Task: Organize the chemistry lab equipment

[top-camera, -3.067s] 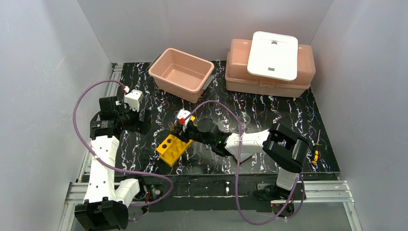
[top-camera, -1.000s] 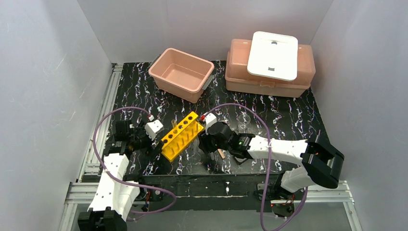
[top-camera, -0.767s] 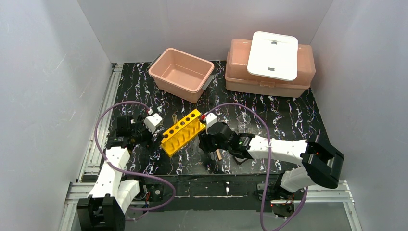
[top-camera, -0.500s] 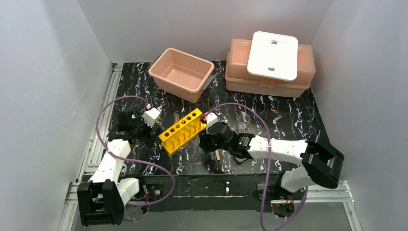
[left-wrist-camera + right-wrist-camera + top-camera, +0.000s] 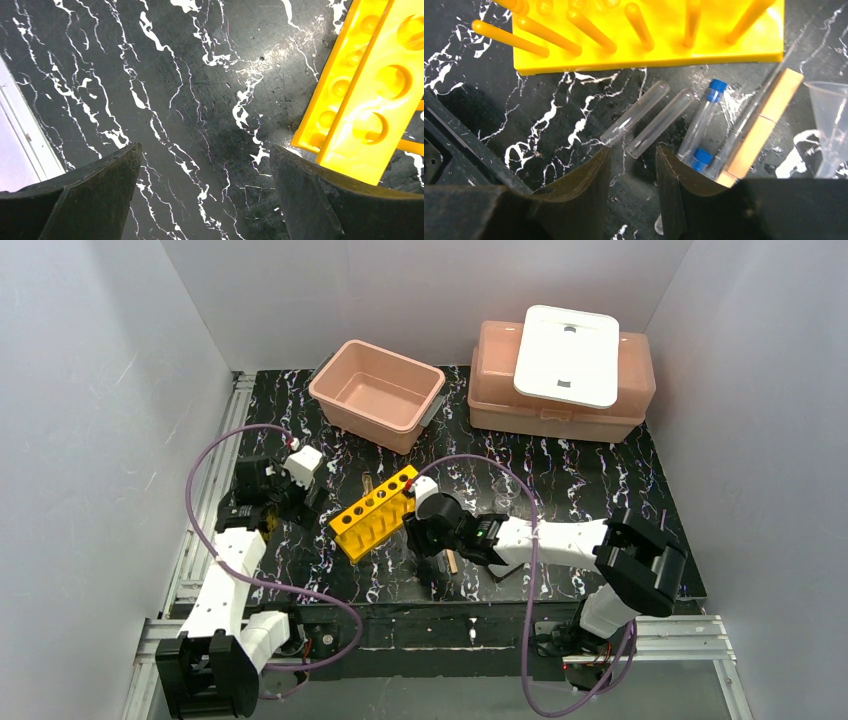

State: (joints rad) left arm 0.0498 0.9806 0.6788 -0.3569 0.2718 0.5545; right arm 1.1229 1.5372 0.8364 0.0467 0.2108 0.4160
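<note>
The yellow plastic rack [image 5: 375, 512] stands aslant on the near-left part of the counter [image 5: 600, 480]. It is a long slab pierced with round holes, with smooth pegs sticking from its base (the pegs show best in the right wrist view). Just beside its near edge, flat on the counter, lie two clear glass tubes [image 5: 634, 112], round-ended and side by side. Next to them are two blue-capped tubes [image 5: 704, 122], then a pale, square-cut wooden stick [image 5: 764, 125]. A clear funnel [image 5: 831, 115] sits at the right edge of that view.

The right claw [image 5: 631, 195] hangs low over them with its fingers partly spread; the end of one glass tube lies in the gap with room on both sides. The left claw [image 5: 205, 195] is spread wide over bare counter and holds nothing, and the rack's end is just beside its right finger. A small clear beaker [image 5: 505, 490] stands beyond the right arm.

The counter is glossy black with white marble veins. At its far edge sit an open pink tub [image 5: 360, 425] and a closed pink tub [image 5: 550, 420] with a flat white lid [image 5: 567, 353] on top. Plain pale grey walls [image 5: 100, 390] close in three sides.
</note>
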